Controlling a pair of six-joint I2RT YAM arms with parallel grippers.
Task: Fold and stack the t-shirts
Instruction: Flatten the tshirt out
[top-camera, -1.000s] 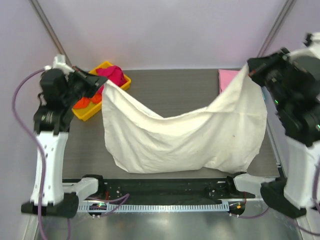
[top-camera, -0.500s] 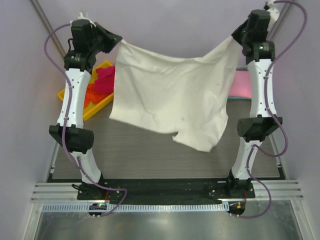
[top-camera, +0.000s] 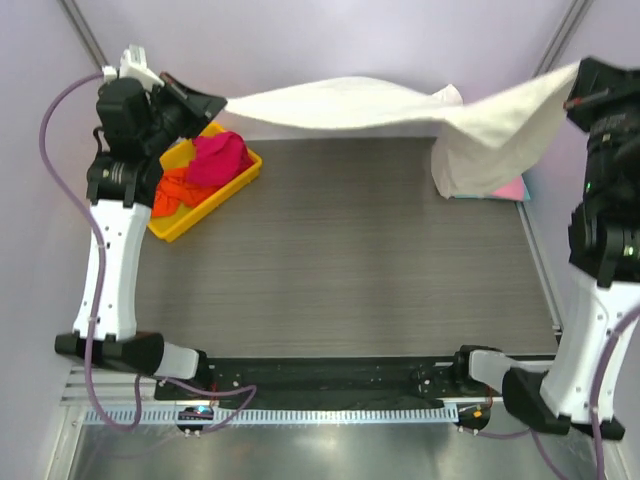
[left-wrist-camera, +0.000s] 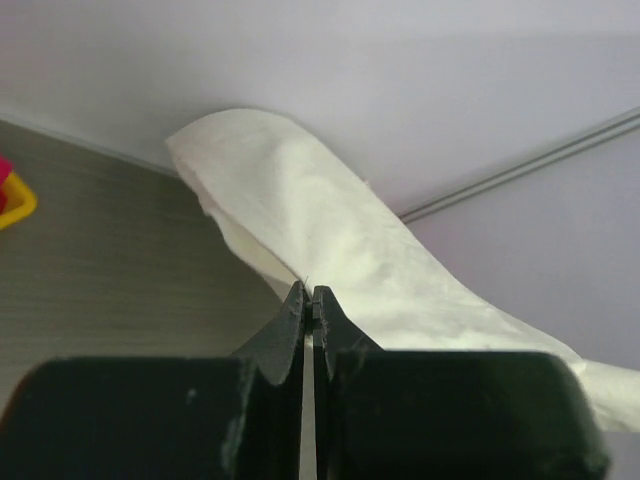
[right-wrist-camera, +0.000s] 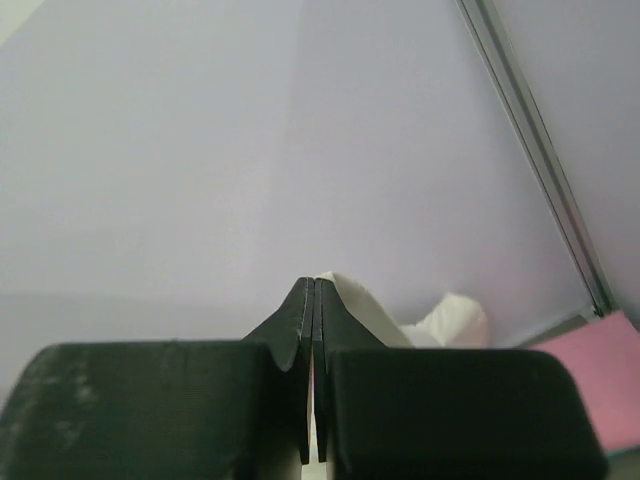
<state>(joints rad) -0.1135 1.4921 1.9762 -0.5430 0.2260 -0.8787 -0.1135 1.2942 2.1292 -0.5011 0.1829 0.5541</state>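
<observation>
Left claw (left-wrist-camera: 308, 295) and right claw (right-wrist-camera: 313, 285) both clench one cream t-shirt (top-camera: 340, 105); perhaps two more fill the tray (top-camera: 215, 203).

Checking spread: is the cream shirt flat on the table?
No, the cream shirt hangs stretched between the left gripper and the right gripper.

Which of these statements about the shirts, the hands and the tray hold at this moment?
1. The cream-white t-shirt hangs stretched between the left hand and the right hand, above the table. True.
2. The left hand is open. False: its jaws are shut on the shirt's edge, as the left wrist view shows.
3. The yellow tray at the table's far left holds a magenta t-shirt and an orange t-shirt. True.
4. The pink t-shirt lies in the tray. False: it lies at the table's far right, mostly hidden behind the drooping cream cloth.
</observation>
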